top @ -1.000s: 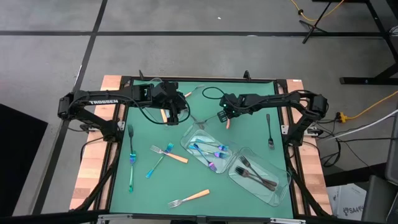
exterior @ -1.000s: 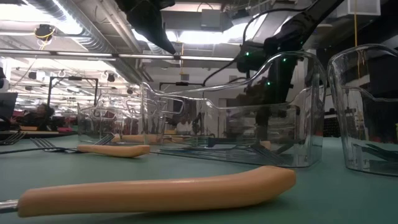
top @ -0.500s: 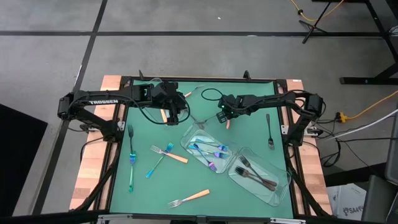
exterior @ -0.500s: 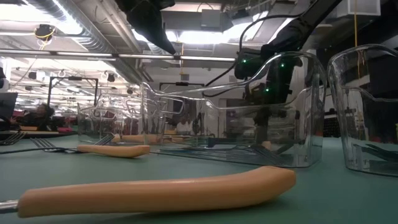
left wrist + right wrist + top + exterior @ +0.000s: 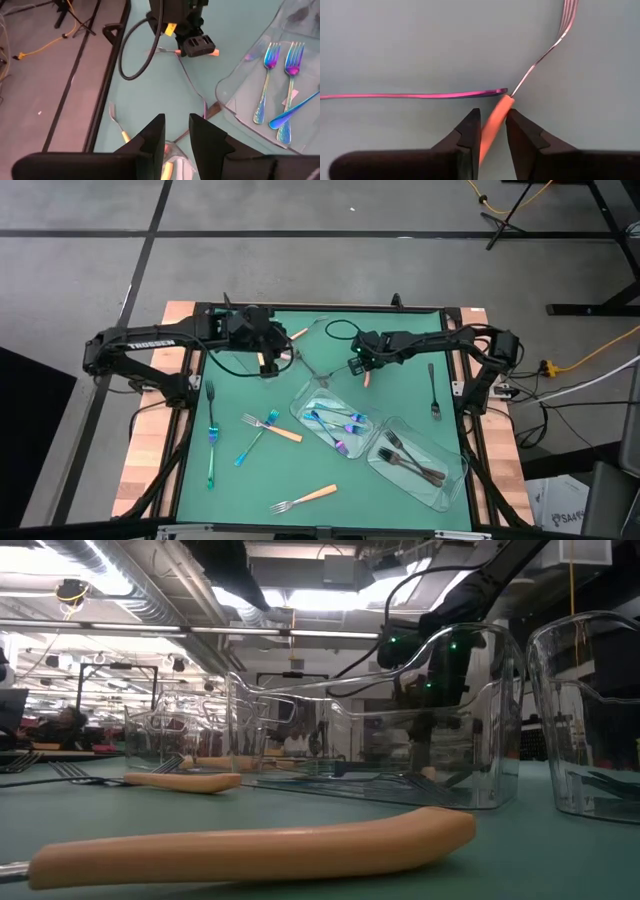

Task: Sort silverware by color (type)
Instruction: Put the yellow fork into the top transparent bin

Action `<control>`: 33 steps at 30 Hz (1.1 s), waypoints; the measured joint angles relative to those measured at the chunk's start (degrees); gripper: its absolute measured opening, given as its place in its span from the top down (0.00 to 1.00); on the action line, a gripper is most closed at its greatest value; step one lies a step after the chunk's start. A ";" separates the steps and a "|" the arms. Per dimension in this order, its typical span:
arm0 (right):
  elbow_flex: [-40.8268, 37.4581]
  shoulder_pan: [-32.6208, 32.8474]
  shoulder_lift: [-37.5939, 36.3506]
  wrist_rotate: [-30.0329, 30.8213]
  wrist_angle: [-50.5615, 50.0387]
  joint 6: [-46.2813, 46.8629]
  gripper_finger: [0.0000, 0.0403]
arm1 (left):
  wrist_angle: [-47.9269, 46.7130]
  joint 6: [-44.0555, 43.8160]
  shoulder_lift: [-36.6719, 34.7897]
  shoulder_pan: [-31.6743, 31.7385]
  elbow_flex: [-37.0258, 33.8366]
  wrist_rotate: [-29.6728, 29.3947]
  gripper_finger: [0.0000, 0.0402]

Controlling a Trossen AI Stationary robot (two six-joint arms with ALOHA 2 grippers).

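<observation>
- between the fingers of the right pincer (image 5: 493,131) sits an orange-handled fork (image 5: 496,120); the jaws straddle its handle, head pointing away, though a firm clamp isn't clear.
- beside that pincer, the clear trays (image 5: 330,420) hold sorted iridescent forks (image 5: 340,423) and dark forks (image 5: 410,458).
- farther off on the tabletop (image 5: 240,490) loose pieces are left: orange forks (image 5: 303,498), blue-purple ones (image 5: 211,442), two dark forks (image 5: 433,390).
- roughly half done, by my judgement.
- left pincer (image 5: 268,360) hovers opposite, an orange handle (image 5: 166,170) under it; grip uncertain.
</observation>
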 joint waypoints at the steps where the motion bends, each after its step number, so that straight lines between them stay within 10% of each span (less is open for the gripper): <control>1: 0.00 -0.02 0.01 -0.18 0.00 0.21 0.81 | -0.18 0.00 -0.65 0.00 0.00 -0.12 0.80; 33: -0.11 0.03 -0.74 0.50 -0.55 0.20 0.98 | -20.20 -12.14 -20.23 0.02 0.04 -5.83 0.80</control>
